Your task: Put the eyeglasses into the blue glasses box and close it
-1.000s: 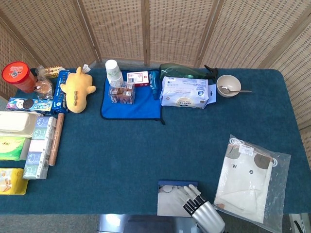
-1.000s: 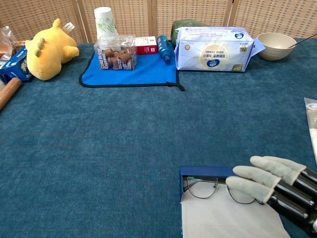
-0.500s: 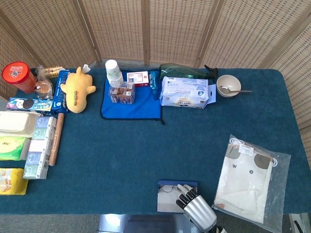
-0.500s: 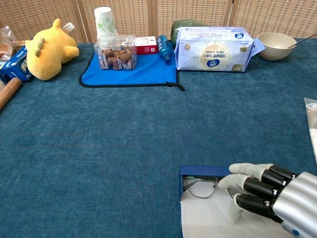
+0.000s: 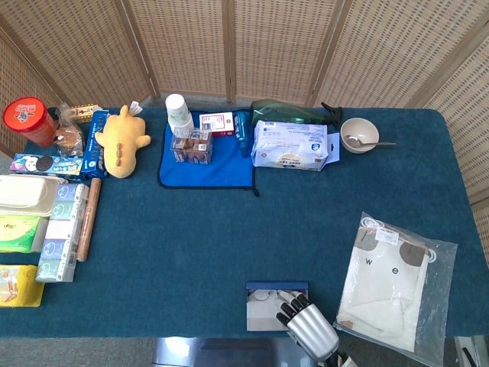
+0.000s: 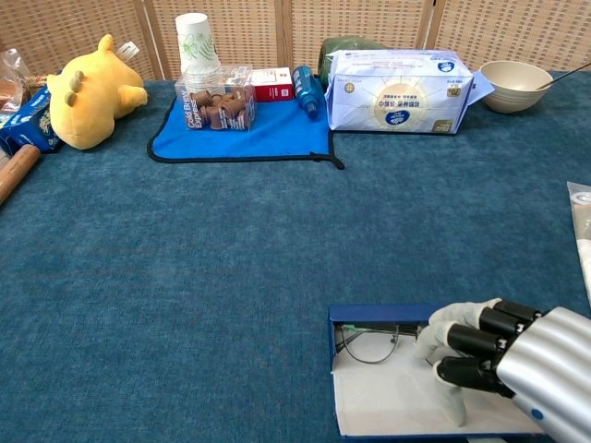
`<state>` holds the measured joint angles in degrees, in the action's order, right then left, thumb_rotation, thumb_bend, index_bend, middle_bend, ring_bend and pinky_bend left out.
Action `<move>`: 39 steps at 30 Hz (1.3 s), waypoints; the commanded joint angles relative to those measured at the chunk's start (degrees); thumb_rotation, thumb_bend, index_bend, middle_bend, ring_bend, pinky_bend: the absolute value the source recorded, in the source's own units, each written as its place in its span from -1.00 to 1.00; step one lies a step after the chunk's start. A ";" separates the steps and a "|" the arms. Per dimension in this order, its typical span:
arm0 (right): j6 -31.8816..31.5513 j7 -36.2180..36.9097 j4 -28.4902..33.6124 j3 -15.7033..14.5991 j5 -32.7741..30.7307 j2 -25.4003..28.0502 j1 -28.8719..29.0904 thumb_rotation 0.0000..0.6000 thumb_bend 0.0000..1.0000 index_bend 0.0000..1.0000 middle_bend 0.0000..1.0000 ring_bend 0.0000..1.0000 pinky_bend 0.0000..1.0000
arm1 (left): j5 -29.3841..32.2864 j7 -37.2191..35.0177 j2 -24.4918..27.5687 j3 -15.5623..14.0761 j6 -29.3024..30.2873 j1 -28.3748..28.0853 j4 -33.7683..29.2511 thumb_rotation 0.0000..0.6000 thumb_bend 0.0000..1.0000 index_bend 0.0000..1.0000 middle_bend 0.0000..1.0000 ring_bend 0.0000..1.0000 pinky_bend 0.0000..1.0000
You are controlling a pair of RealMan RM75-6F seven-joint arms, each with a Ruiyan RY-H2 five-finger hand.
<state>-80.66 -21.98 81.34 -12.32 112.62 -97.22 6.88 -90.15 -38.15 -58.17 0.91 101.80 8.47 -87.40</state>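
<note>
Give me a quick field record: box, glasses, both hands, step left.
box: blue glasses box open, at the near table edge
glasses: eyeglasses lying inside, by the far wall
right hand: right hand fingers curled, tips on the box's white lining beside the glasses
left hand: not in view
step left: lid not yet closed

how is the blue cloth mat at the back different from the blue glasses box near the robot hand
The blue cloth mat lies flat at the far side of the table, carrying a clear container and a paper cup. The blue glasses box sits at the near edge, open, with a white lining and the eyeglasses inside. The mat is the bigger and untouched; the right robot hand reaches into the box. Both are blue and rectangular.
</note>
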 commanded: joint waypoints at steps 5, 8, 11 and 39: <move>0.15 -0.33 2.16 0.34 -0.31 0.81 0.29 1.00 -0.32 0.21 -0.28 -0.47 -0.35 | -0.18 0.22 -0.22 0.01 -0.23 -0.11 0.09 1.00 -0.43 -1.00 -0.82 -1.00 -1.00; 0.44 -0.84 3.11 0.83 -0.56 1.27 0.61 1.00 -0.32 0.21 -0.28 -0.47 -0.35 | -0.32 0.34 -0.33 0.00 -0.50 -0.27 0.04 1.00 -0.43 -1.00 -0.82 -1.00 -1.00; 1.14 -1.19 4.20 1.43 -1.02 1.69 1.12 1.00 -0.32 0.21 -0.28 -0.47 -0.35 | -0.44 0.54 -0.40 -0.01 -0.71 -0.42 -0.06 1.00 -0.43 -1.00 -0.81 -1.00 -1.00; 9.57 -3.17 9.28 8.88 -8.00 0.38 8.07 1.00 -0.27 -0.24 -0.50 -0.60 -0.39 | 0.31 1.28 -1.75 0.33 -3.57 -1.99 -0.11 1.00 -0.43 -1.00 -0.81 -1.00 -1.00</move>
<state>-71.32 -25.12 90.87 -3.68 104.89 -96.55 14.72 -89.85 -36.85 -59.91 1.24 98.24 6.49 -87.52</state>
